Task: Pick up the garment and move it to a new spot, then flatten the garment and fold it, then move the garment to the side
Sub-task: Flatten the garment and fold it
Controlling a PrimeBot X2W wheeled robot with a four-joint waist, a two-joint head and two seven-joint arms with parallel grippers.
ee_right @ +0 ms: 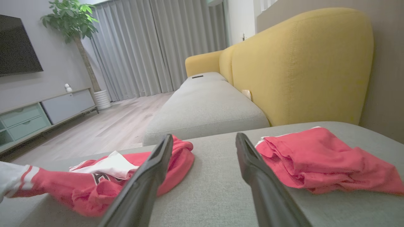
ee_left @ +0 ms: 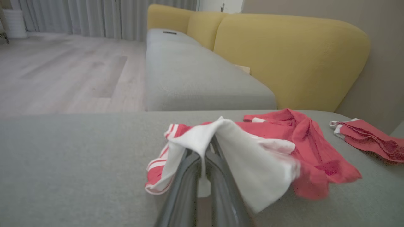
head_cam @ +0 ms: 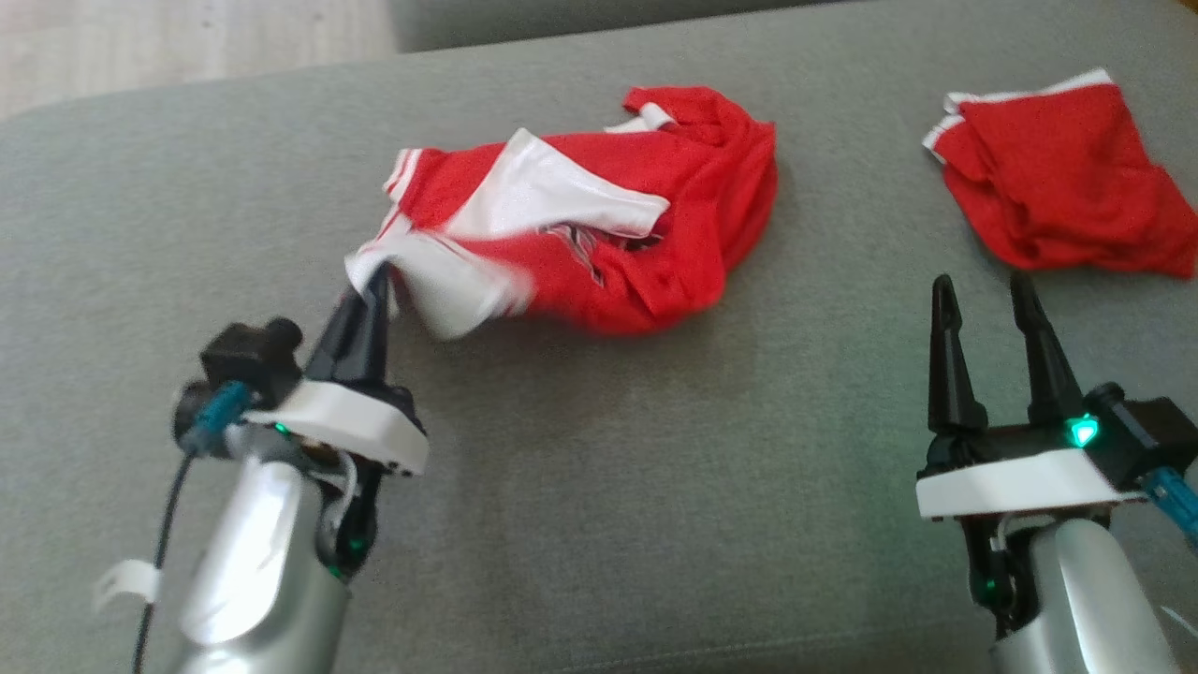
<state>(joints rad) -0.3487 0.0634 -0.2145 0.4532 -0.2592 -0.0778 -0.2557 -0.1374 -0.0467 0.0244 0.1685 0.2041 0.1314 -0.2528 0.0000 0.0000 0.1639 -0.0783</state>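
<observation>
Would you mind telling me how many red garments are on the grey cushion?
2: a crumpled red-and-white garment in the middle, pinched by the left hand; a second red garment at the right, untouched.

Silver forearms (head_cam: 253,562), white collars (head_cam: 1020,487), black tapered fingers (head_cam: 947,356), green lights (head_cam: 1083,432), blue plugs (head_cam: 1175,496).

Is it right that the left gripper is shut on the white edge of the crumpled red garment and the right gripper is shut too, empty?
No. The right gripper is open, not shut: the head view shows its fingers apart with nothing between them. The left gripper is indeed shut on the white edge of the crumpled red garment.
</observation>
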